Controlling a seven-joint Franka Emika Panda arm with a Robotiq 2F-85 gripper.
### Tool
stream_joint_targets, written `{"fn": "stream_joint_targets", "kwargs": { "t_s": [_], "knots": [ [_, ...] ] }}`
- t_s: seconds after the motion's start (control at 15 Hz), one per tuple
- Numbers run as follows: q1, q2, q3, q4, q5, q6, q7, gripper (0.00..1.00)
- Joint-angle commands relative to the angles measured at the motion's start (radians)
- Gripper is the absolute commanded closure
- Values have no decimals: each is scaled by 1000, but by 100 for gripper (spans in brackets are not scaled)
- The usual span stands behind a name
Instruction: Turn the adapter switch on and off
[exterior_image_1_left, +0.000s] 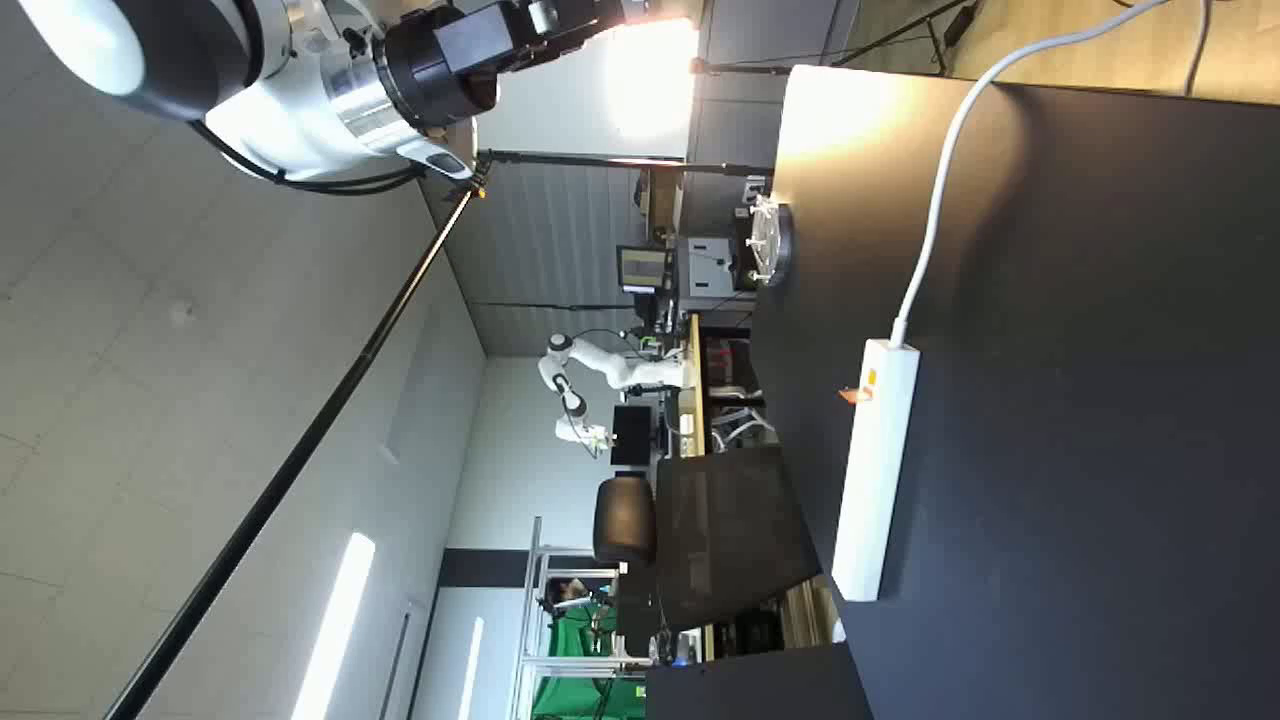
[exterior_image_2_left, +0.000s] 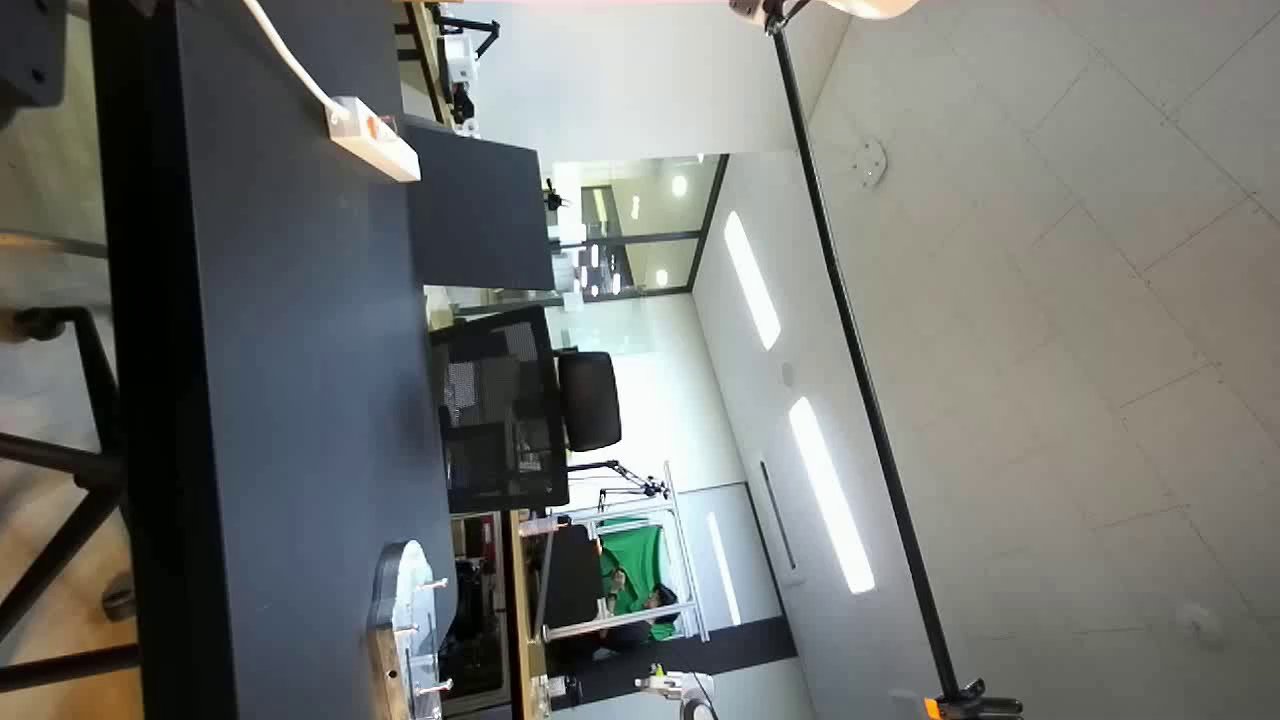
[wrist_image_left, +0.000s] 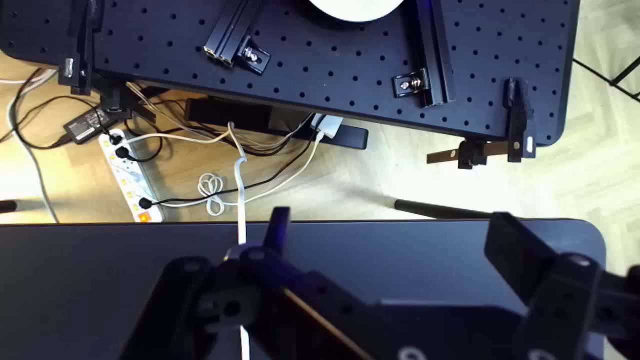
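The adapter is a white power strip (exterior_image_1_left: 878, 480) on the black table, and it shows in both exterior views (exterior_image_2_left: 378, 148), which stand sideways. Its small orange switch (exterior_image_1_left: 856, 396) sits near the cord end and also shows in an exterior view (exterior_image_2_left: 378, 129). Whether the switch is on or off cannot be told. My gripper (wrist_image_left: 390, 237) is open, with nothing between its fingers in the wrist view. It is high above the table and apart from the strip. The strip on the table is out of the wrist view; only its white cord (wrist_image_left: 241, 205) shows, partly behind the left finger.
Another white power strip (wrist_image_left: 131, 175) with plugs and a lit orange switch lies on the floor among cables. A round grey disc with pegs (exterior_image_1_left: 768, 240) stands on the black table (exterior_image_1_left: 1080, 450). A perforated black base plate (wrist_image_left: 310, 65) is across the gap from the table.
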Motion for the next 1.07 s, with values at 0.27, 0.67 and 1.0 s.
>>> {"fn": "stream_joint_targets", "kwargs": {
  "t_s": [0.27, 0.67, 1.0],
  "knots": [
    [-8, 1, 8, 2, 3, -2, -3, 0],
    [-8, 1, 8, 2, 3, -2, -4, 0],
    [-42, 95, -16, 64, -63, 188, -36, 0]
  ]
}}
